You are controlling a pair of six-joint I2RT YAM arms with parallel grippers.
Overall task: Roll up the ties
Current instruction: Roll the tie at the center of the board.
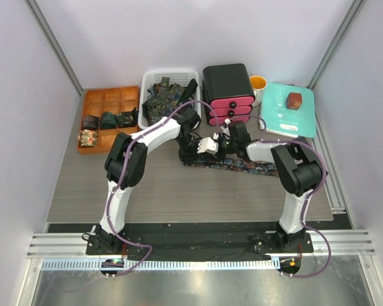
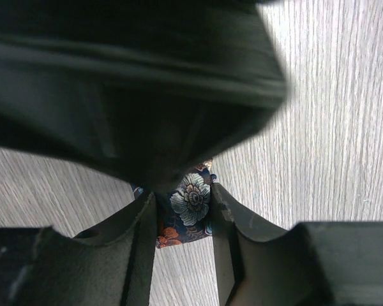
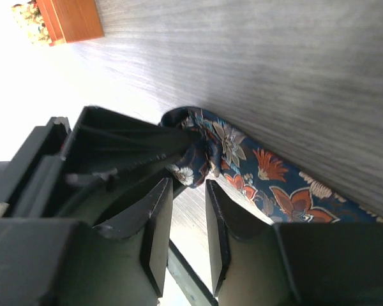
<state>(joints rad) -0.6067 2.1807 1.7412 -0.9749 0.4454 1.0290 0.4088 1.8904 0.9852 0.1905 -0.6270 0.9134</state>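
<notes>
My left claw [image 2: 182,196] is part open around the tie's end. My right claw [image 3: 188,186] gapes empty just beside it. The tie stretches along the bench [image 1: 179,191] toward my right.

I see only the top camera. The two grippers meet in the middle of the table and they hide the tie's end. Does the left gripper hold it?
Observer: Not yet, it is still part open. In the left wrist view the tie fills the gap between the fingers of the left gripper.
Operator: And the other one?
Observer: The right gripper shows in its wrist view with jaws apart and nothing between them; the tie lies just past the tips.
Operator: Is the end flat?
Observer: No, it is folded over at the left gripper; the rest lies flat on the table.
</notes>
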